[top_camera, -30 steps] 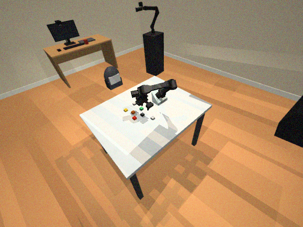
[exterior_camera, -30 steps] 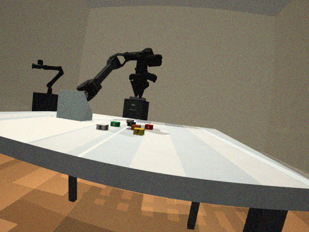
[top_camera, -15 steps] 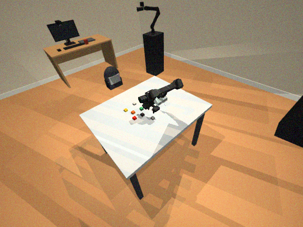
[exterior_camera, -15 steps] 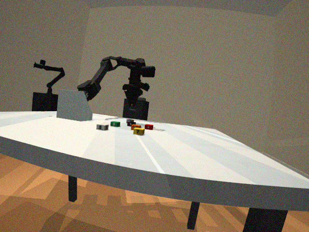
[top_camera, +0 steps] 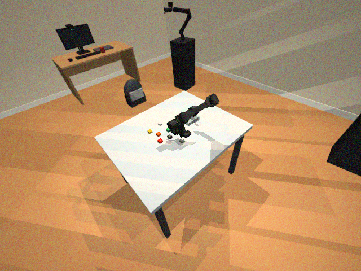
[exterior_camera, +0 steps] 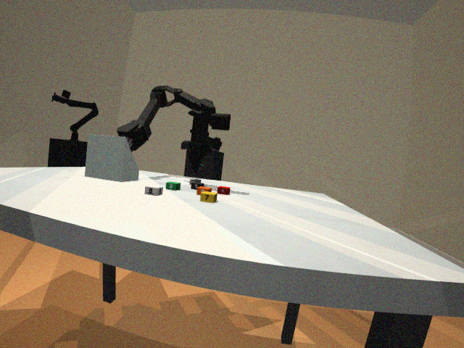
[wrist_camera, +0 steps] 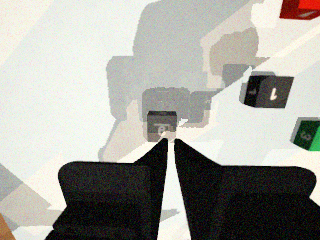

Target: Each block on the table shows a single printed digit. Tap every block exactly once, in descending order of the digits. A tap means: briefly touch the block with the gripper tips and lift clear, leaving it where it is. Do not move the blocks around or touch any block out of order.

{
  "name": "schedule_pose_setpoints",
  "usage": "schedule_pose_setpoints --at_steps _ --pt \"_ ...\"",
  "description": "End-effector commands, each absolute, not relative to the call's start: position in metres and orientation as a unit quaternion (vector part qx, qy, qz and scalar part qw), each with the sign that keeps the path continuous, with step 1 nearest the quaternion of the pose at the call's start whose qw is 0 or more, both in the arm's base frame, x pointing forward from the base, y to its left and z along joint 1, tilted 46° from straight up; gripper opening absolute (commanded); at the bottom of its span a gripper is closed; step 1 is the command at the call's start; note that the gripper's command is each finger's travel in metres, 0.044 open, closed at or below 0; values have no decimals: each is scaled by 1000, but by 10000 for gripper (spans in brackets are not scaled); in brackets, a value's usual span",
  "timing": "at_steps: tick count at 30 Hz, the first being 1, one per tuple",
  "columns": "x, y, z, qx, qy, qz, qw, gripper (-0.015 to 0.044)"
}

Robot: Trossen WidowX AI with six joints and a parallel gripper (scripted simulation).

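My gripper [wrist_camera: 170, 143] is shut, its tips nearly together over the near edge of the grey block [top_camera: 181, 141] [exterior_camera: 195, 181] [wrist_camera: 154, 131]. The grey block's digit is unclear, and whether the tips touch it cannot be told. The black block [top_camera: 169, 136] [wrist_camera: 276, 93] shows 1 and the green block [exterior_camera: 172, 185] [wrist_camera: 312, 136] shows 3. The yellow block [top_camera: 149, 131] [exterior_camera: 208, 197] shows 7. The red block [top_camera: 159, 140] [exterior_camera: 223, 190], orange block [top_camera: 158, 134] [exterior_camera: 204, 190] and white block [top_camera: 159, 124] [exterior_camera: 154, 190] also lie on the table; their digits are hard to read.
A grey box-like stand [exterior_camera: 110, 157] is by the arm's base on the white table [top_camera: 151, 180]. The arm [top_camera: 189, 115] reaches over the table, above the blocks. A desk [top_camera: 116, 48] and a black pedestal [top_camera: 183, 64] with another arm stand behind.
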State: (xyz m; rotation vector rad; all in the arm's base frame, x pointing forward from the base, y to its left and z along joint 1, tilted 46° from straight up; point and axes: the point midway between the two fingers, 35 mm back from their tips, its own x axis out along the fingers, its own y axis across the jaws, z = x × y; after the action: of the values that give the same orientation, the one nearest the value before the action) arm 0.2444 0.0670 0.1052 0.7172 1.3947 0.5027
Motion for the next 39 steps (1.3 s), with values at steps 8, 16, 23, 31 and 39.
schedule_pose_setpoints --at_steps 8,16,23,31,39 --pt "244 72 100 323 622 224 677 20" --pt "246 81 91 323 622 224 677 20" --pt "247 89 84 323 622 225 677 20" --pt "248 86 87 322 620 225 680 20" --pt "243 67 105 323 622 224 677 20"
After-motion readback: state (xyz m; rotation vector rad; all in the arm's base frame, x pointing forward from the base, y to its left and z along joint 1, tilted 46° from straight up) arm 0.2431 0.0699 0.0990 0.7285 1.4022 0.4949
